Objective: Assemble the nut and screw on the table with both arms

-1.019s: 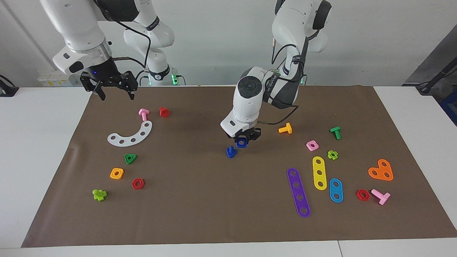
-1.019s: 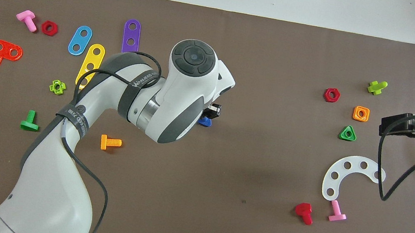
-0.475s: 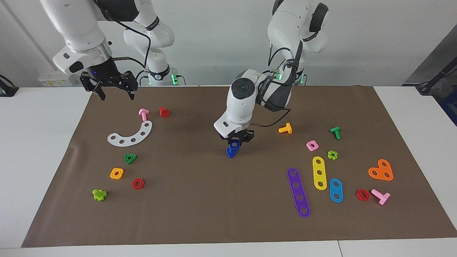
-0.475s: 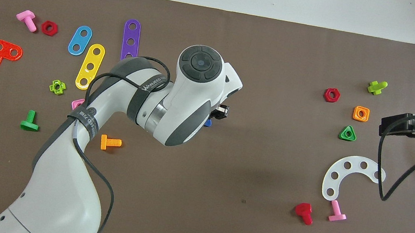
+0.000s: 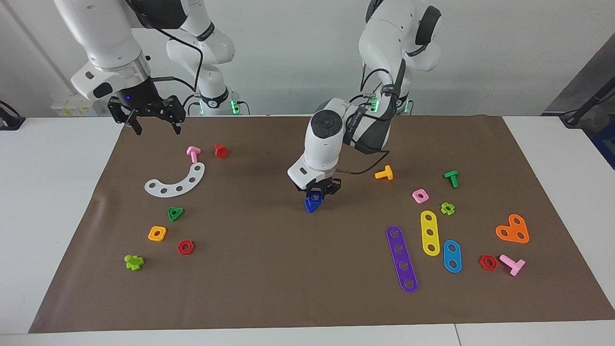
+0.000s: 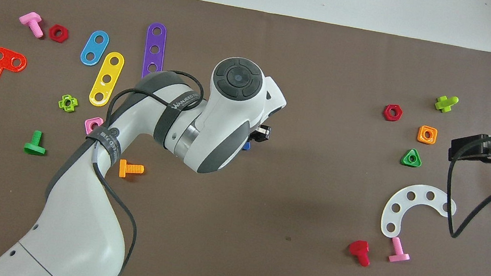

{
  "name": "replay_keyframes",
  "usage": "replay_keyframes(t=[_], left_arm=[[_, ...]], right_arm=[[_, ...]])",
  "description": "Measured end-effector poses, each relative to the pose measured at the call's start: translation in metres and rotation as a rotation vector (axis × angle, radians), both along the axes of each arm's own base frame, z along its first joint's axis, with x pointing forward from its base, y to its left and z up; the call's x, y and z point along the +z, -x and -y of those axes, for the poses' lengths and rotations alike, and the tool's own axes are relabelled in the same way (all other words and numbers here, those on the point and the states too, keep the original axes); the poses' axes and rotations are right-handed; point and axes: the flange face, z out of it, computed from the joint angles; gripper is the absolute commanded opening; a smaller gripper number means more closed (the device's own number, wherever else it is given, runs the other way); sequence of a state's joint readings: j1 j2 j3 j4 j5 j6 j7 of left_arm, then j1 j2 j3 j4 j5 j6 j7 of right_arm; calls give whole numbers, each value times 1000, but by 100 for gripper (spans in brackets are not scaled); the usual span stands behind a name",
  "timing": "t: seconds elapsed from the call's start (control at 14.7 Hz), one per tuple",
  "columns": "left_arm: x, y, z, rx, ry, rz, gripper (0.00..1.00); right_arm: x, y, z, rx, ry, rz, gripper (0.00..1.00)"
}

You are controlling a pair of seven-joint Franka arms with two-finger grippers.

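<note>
Step in hand, as judged: mating; left gripper (image 5: 317, 191), fingers closed on the small dark-blue plastic square nut (image 5: 314, 196), holds it directly on top of the small dark-blue plastic toy screw (image 5: 311, 206), which stands near the middle of the brown mat on the white table (image 5: 57, 202). Right gripper (image 5: 153, 121) waits, fingers spread, raised over the mat's edge at the right arm's end, near the pink plastic bolt (image 5: 193, 154). Next move likely calls for keeping the nut's hole centred on the shaft while pressing or turning; whether it has seated cannot be told.
</note>
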State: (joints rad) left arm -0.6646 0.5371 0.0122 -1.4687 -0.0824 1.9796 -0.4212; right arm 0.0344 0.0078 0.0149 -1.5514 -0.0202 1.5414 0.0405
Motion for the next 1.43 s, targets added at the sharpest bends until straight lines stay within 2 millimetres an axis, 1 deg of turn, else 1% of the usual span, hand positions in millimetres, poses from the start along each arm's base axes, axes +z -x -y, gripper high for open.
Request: replay_keyframes(t=[0.75, 1.15, 1.43], left_arm=[[-20, 15, 10, -3, -3, 0, 7], [-22, 22, 14, -6, 0, 5, 10], [-23, 23, 14, -6, -3, 3, 12]], right_arm=[[0, 0, 0, 0, 0, 0, 100], [0, 0, 0, 0, 0, 0, 100], [0, 0, 0, 0, 0, 0, 100]])
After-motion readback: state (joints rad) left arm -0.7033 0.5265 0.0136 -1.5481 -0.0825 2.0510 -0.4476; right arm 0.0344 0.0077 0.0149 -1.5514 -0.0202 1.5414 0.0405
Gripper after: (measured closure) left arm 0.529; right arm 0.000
